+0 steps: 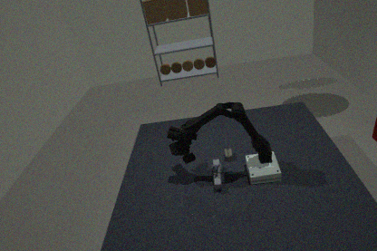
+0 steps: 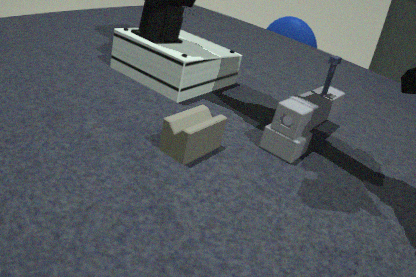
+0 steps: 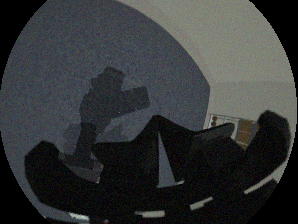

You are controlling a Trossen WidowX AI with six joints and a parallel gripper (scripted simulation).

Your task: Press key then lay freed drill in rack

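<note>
One arm on the rig, and I read its black parallel-jaw gripper (image 1: 188, 158) as pressed together with nothing between the jaws. In the wrist view the two dark fingers lie nearly touching, and only the arm's shadow falls on the dark blue-grey cloth-like surface (image 1: 290, 204) beyond them.

From the top view I see the gripper held above the surface, to the left of the pale grey stepped fixture block (image 2: 292, 127); it does not touch the block. The arm arches up from its white box-shaped base with black stripes (image 2: 175, 62) and comes down on the far side of the fixture.

The thin blue-grey drill with a small crossbar head (image 2: 330, 72) stands upright out of the far end of the fixture block, not yet pulled out. The round grey key button (image 2: 287, 120) sits on the near face of the block; I cannot tell whether it is pressed in.

The tan V-notched rack block (image 2: 194, 132) sits just beside the fixture, apart from it, between the fixture and the base. Its groove holds nothing.

Beyond the surface I see a blue ball-shaped object (image 2: 293, 30) and a tall metal shelving unit with brown boxes and discs (image 1: 178, 23).
</note>
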